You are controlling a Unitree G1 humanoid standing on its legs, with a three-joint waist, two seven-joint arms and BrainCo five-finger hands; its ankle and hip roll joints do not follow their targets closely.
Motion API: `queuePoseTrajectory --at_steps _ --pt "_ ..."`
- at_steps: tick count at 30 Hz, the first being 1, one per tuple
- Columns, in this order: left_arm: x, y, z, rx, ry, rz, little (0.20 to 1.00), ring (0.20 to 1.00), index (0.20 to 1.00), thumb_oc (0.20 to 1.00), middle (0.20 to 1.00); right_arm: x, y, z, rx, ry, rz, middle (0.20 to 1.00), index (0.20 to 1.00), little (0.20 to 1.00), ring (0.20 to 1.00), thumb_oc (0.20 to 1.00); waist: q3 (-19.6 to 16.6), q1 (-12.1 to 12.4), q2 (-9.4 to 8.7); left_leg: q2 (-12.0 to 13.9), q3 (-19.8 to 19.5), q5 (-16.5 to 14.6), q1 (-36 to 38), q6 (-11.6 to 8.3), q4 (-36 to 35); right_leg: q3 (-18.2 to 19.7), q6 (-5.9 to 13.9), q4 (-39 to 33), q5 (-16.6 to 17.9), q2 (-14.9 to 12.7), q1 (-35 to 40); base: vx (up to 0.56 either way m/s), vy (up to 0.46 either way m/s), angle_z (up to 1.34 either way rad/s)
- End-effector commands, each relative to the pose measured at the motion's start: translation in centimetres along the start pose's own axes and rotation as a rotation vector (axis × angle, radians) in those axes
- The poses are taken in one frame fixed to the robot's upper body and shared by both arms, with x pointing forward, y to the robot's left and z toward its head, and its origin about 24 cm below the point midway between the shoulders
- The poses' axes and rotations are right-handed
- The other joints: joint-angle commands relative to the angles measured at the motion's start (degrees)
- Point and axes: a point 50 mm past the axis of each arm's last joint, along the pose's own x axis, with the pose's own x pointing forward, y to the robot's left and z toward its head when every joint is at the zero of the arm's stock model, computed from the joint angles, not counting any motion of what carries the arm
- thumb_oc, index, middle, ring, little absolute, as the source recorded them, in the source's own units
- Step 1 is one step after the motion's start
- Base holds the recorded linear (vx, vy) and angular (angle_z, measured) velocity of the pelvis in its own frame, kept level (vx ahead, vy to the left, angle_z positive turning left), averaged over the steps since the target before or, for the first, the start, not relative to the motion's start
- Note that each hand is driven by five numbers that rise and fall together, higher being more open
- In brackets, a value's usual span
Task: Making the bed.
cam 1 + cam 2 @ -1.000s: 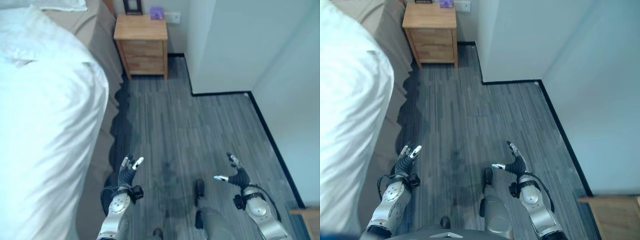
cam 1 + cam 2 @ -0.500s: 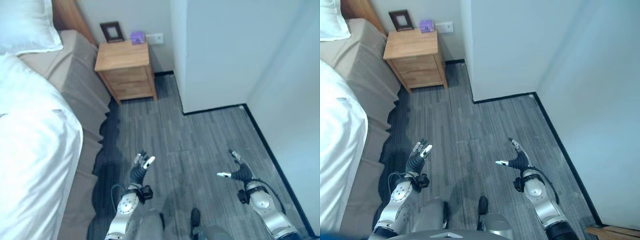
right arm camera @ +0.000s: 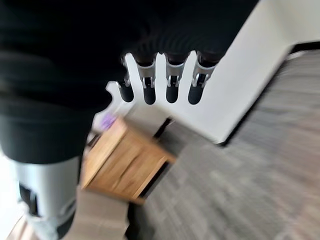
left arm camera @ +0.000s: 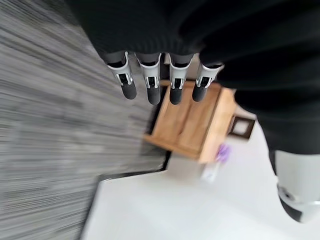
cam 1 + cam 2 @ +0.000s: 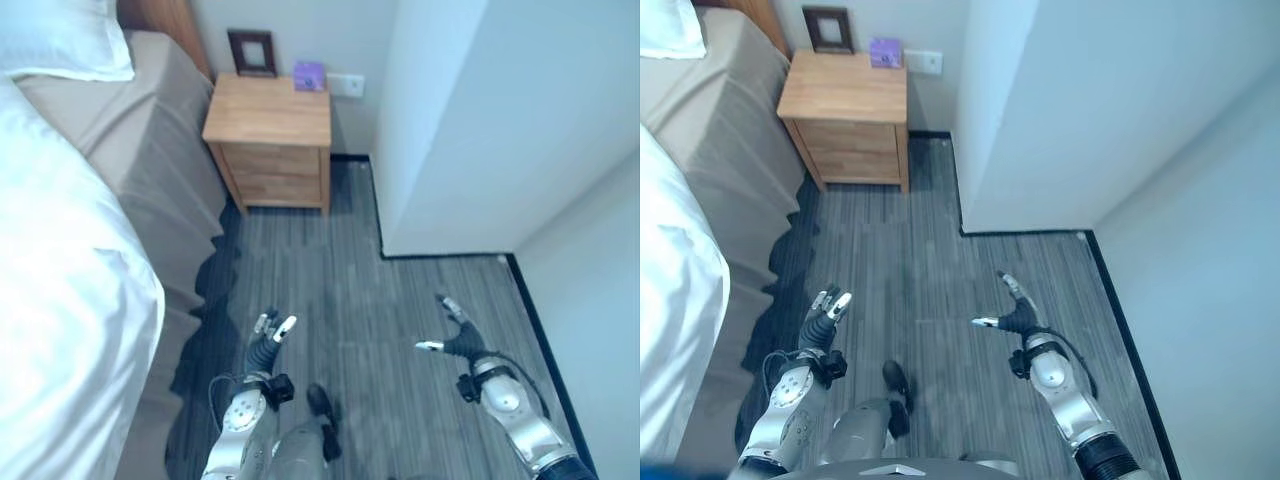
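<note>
The bed runs down the left side, with a rumpled white duvet (image 5: 60, 320) hanging over a tan bed skirt (image 5: 150, 170). A white pillow (image 5: 60, 45) lies at the head. My left hand (image 5: 265, 345) hovers well above the floor beside the bed skirt, fingers straight and holding nothing. My right hand (image 5: 455, 340) hangs further right over the floor, fingers and thumb spread, also holding nothing. In the wrist views the left hand's fingers (image 4: 150, 87) and the right hand's fingers (image 3: 170, 87) stick out straight.
A wooden nightstand (image 5: 270, 140) stands by the bed's head, bearing a dark picture frame (image 5: 252, 52) and a small purple box (image 5: 309, 76). A white wall corner (image 5: 440, 150) juts out on the right. Grey plank floor (image 5: 350, 290) lies between bed and wall.
The whole picture has shifted, so the camera has moved; the nightstand and wall corner now sit lower. Both hands stay open, well above the floor.
</note>
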Motion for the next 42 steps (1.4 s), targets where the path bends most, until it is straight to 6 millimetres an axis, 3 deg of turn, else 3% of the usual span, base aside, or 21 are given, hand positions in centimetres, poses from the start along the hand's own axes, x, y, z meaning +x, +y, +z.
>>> queuePoseTrajectory --at_steps 1,2,4,6,9,11,14,17,20,22,23,25,26,27,28,31,35,38,40,41,42 --pt "-0.6 0.1 0.5 0.028 -0.023 -0.008 1.0 1.0 1.0 1.0 1.0 0.9 -1.1 1.3 -0.027 -0.061 -0.044 1.0 1.0 1.0 1.0 1.0 -1.62 1.15 -0.96 0.97 -1.51 5.25 4.12 -5.75 -7.43 -1.55 9.3 19.69 7.66 -3.2 -10.24 0.32 0.18 0.18" --pt "-0.5 0.3 0.8 0.036 -0.033 -0.005 1.0 1.0 1.0 1.0 1.0 1.0 -1.0 1.5 -0.027 -0.069 -0.042 1.0 1.0 1.0 1.0 1.0 -1.07 0.6 -0.93 0.63 -2.01 4.24 5.44 -5.14 -7.43 -0.46 9.68 24.83 11.0 -3.87 -12.96 0.35 0.183 0.39" --pt "-0.1 0.6 1.6 0.042 -0.062 0.011 1.0 1.0 1.0 1.0 1.0 1.2 -0.8 1.8 -0.019 -0.076 -0.043 1.0 1.0 1.0 1.0 1.0 0.02 -0.07 -0.06 1.28 -3.49 2.31 7.92 -4.85 -7.43 -0.37 9.3 29.29 11.61 -6.24 -18.08 0.37 0.118 0.93" --pt "0.2 0.8 2.3 0.029 -0.082 0.017 1.0 1.0 1.0 1.0 1.0 1.1 -0.8 1.9 -0.006 -0.072 -0.053 1.0 1.0 1.0 1.0 1.0 0.67 -0.47 0.29 1.7 -5.29 1.56 9.04 -5.59 -7.43 -2.35 7.71 25.32 8.7 -8.48 -20.03 0.34 -0.026 0.97" --pt "0.6 0.5 2.7 -0.008 -0.095 0.011 1.0 1.0 1.0 1.0 1.0 0.9 -1.3 1.6 0.029 -0.057 -0.085 1.0 1.0 1.0 1.0 1.0 1.35 -2.22 0.8 2.85 -9.01 1.79 9.92 -7.15 -7.43 -2.43 4.34 12.75 3.99 -5.73 -21.64 0.31 -0.108 1.0" --pt "0.7 0.4 2.6 -0.022 -0.086 0.013 1.0 1.0 1.0 1.0 1.0 0.8 -1.5 1.2 0.034 -0.035 -0.101 1.0 1.0 1.0 1.0 1.0 1.1 -3.03 0.41 2.77 -11.6 0.72 10.72 -8.35 -7.43 -0.06 4.19 3.03 4.29 -4.72 -21.01 0.35 -0.142 1.45" --pt "0.7 0.8 2.0 -0.031 -0.067 0.038 1.0 1.0 1.0 1.0 1.0 0.9 -1.6 1.2 0.05 -0.033 -0.11 1.0 1.0 1.0 1.0 1.0 0.51 -4.17 0.44 2.66 -15.35 -0.68 11.7 -9.54 -7.43 5.63 4.64 -6.27 7.96 -4.16 -23.36 0.38 -0.15 1.18" --pt "1.0 1.2 1.5 0.0 -0.045 0.043 1.0 1.0 1.0 1.0 1.0 0.7 -1.5 0.5 0.053 -0.004 -0.097 1.0 1.0 1.0 1.0 1.0 0.88 -6.37 1.56 3.08 -21.3 -2.37 13.54 -11.2 -7.43 14.89 6.21 -8.35 10.45 -4.49 -28.36 0.4 -0.263 1.5" --pt "1.0 1.7 1.2 0.012 -0.031 0.048 1.0 1.0 1.0 1.0 1.0 0.7 -1.3 0.4 0.055 0.0 -0.087 1.0 1.0 1.0 1.0 1.0 0.77 -6.9 1.74 3.26 -23.66 -2.91 14.92 -11.8 -7.43 14.83 6.19 -8.14 11.42 -4.8 -27.07 0.24 -0.262 1.25" --pt "0.4 2.3 0.4 -0.046 -0.017 0.106 1.0 1.0 1.0 1.0 1.0 1.4 0.1 0.9 0.059 -0.016 -0.013 1.0 1.0 1.0 1.0 1.0 -1.49 -6.77 3.94 5.05 -23.92 -2.1 17.17 -12.33 -7.13 13.3 5.74 -8.35 10.47 -3.04 -24.52 0.39 -0.409 0.34" --pt "0.4 2.3 0.4 -0.047 -0.017 0.106 1.0 1.0 1.0 1.0 1.0 1.4 0.1 0.9 0.059 -0.016 -0.013 1.0 1.0 1.0 1.0 1.0 -1.41 -6.75 4.02 5.13 -23.86 -2.14 17.33 -12.36 -7.18 13.31 5.72 -8.35 10.43 -2.95 -24.4 0.23 -0.225 0.14" --pt "0.3 1.7 0.5 -0.087 -0.031 0.087 1.0 1.0 1.0 1.0 1.0 1.7 0.0 1.5 0.131 -0.042 0.007 1.0 1.0 1.0 1.0 1.0 -0.54 -6.4 4.84 4.66 -23.04 -0.4 12.6 -12.54 1.56 11.74 4.56 -8.35 9.28 -3.33 -22.18 0.01 -0.199 -0.21" --pt "0.7 0.5 0.8 -0.105 -0.035 0.048 1.0 1.0 1.0 1.0 1.0 1.5 -0.8 0.9 0.154 -0.021 -0.025 1.0 1.0 1.0 1.0 1.0 0.71 -8.13 5.23 7.31 -11.74 3.24 9.18 -13.09 3.05 6.71 3.02 -8.35 7.91 -5.71 -19.41 -0.05 -0.197 0.0" --pt "0.7 0.5 0.8 -0.105 -0.035 0.048 1.0 1.0 1.0 1.0 1.0 1.6 -0.8 0.9 0.154 -0.021 -0.025 1.0 1.0 1.0 1.0 1.0 0.59 -8.13 5.2 7.28 -11.74 3.42 9.03 -13.1 2.95 6.73 2.97 -8.35 8.0 -5.72 -19.61 0.01 -0.217 1.84" --pt "0.7 -0.2 0.9 -0.104 -0.033 0.004 1.0 1.0 1.0 1.0 1.0 1.6 -1.1 0.4 0.147 0.006 -0.033 1.0 1.0 1.0 1.0 1.0 0.79 -8.76 5.67 5.7 -6.41 1.57 8.18 -12.2 3.26 3.64 2.09 -8.35 7.03 -6.02 -17.95 0.11 -0.11 2.46" --pt "0.4 -0.2 0.7 -0.097 -0.034 0.001 1.0 1.0 1.0 1.0 1.0 1.8 -1.4 1.4 0.148 -0.034 -0.038 1.0 1.0 1.0 1.0 1.0 0.1 -8.87 6.3 2.75 -5.7 1.27 7.83 -10.84 0.83 2.17 1.92 -8.35 6.29 -4.8 -16.62 0.12 -0.075 1.23" --pt "0.0 -0.1 0.1 -0.11 -0.01 0.013 1.0 1.0 1.0 1.0 1.0 2.1 -1.0 1.8 0.12 -0.051 -0.026 1.0 1.0 1.0 1.0 1.0 -0.39 -9.06 7.2 2.58 -5.28 2.35 10.75 -10.35 -5.38 0.34 2.39 -8.35 6.23 -4.72 -16.29 0.08 0.039 -0.1" --pt "-0.1 0.0 0.1 -0.104 0.001 0.01 1.0 1.0 1.0 1.0 1.0 2.0 -0.9 1.9 0.132 -0.051 -0.029 1.0 1.0 1.0 1.0 1.0 -0.53 -9.24 6.3 2.86 -5.33 3.07 12.0 -10.02 -7.38 -1.53 2.66 -7.64 7.03 -5.17 -15.05 0.05 0.05 0.23" --pt "-0.1 -0.1 0.2 -0.096 0.0 0.0 1.0 1.0 1.0 1.0 1.0 1.9 -0.7 1.9 0.136 -0.051 -0.026 1.0 1.0 1.0 1.0 1.0 -0.18 -9.25 5.82 2.49 -6.29 1.96 12.36 -9.12 -7.43 -1.24 2.98 -0.55 5.84 -5.83 -18.07 -0.02 0.087 0.39" --pt "0.2 -0.2 0.4 -0.066 -0.004 -0.011 1.0 1.0 1.0 1.0 1.0 2.0 -0.5 2.0 0.133 -0.055 -0.021 1.0 1.0 1.0 1.0 1.0 0.83 -9.76 5.61 2.56 -7.55 1.43 12.19 -8.6 -7.43 1.68 4.13 4.94 4.62 -5.46 -21.04 -0.03 0.072 0.18" --pt "0.2 -0.2 0.4 -0.066 -0.005 -0.011 1.0 1.0 1.0 1.0 1.0 2.0 -0.5 2.0 0.133 -0.055 -0.021 1.0 1.0 1.0 1.0 1.0 0.8 -9.76 5.57 2.53 -7.56 1.42 12.15 -8.59 -7.43 1.7 4.14 5.1 4.53 -5.51 -21.15 -0.03 0.062 0.34"
